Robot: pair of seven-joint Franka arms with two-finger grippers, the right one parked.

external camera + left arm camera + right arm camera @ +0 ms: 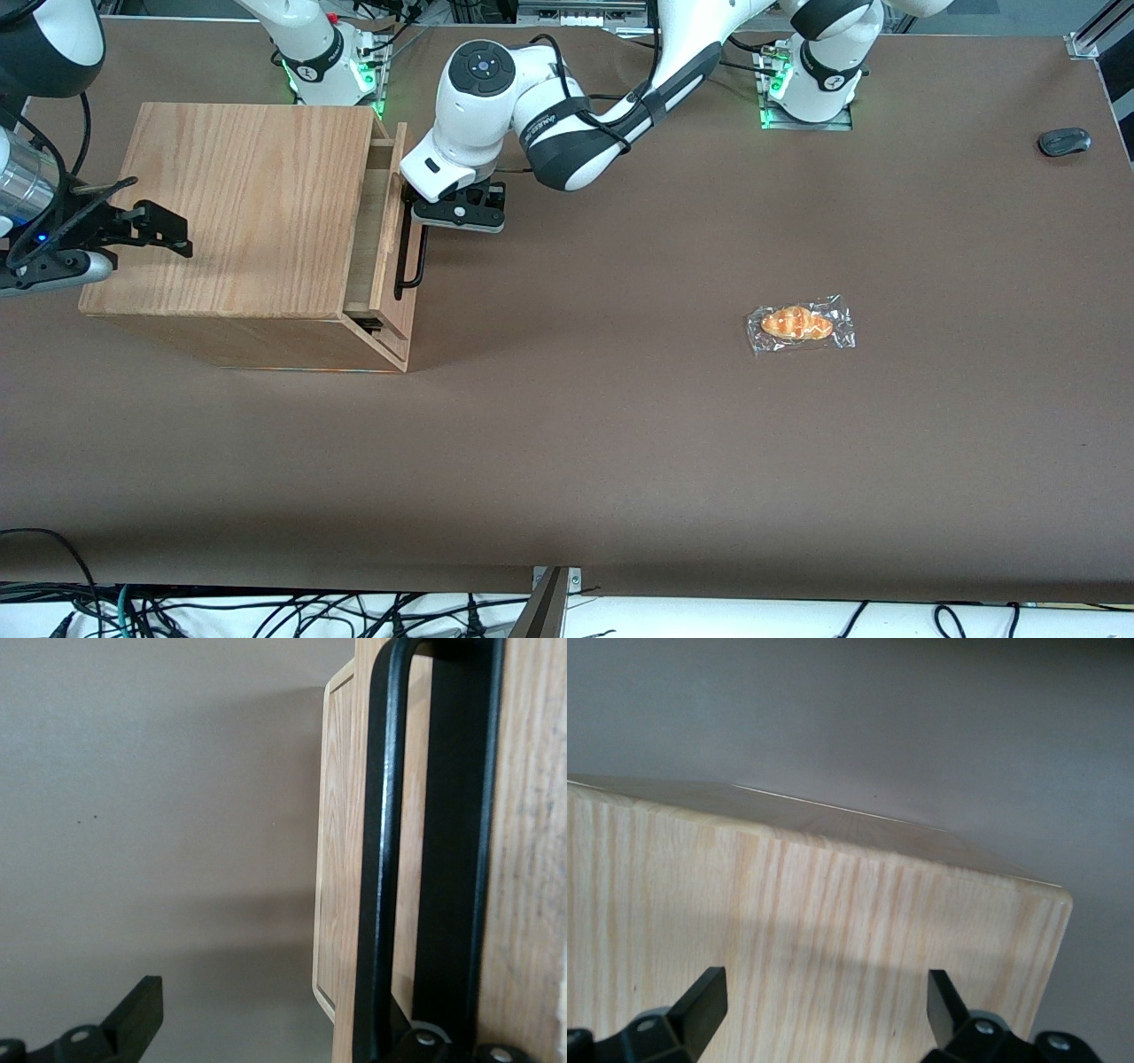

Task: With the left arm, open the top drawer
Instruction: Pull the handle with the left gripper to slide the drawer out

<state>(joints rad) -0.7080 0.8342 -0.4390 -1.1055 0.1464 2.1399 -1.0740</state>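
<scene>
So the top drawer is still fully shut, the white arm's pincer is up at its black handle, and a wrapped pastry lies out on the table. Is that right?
Not quite: the top drawer is already pulled partway out of the cabinet, as the front view shows. The rest stands: the pincer is at the black handle, and the wrapped pastry lies on the table.

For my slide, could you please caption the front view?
Left arm's pincer at the black bar handle of the top drawer, which stands slightly pulled out of the cabinet.
</scene>
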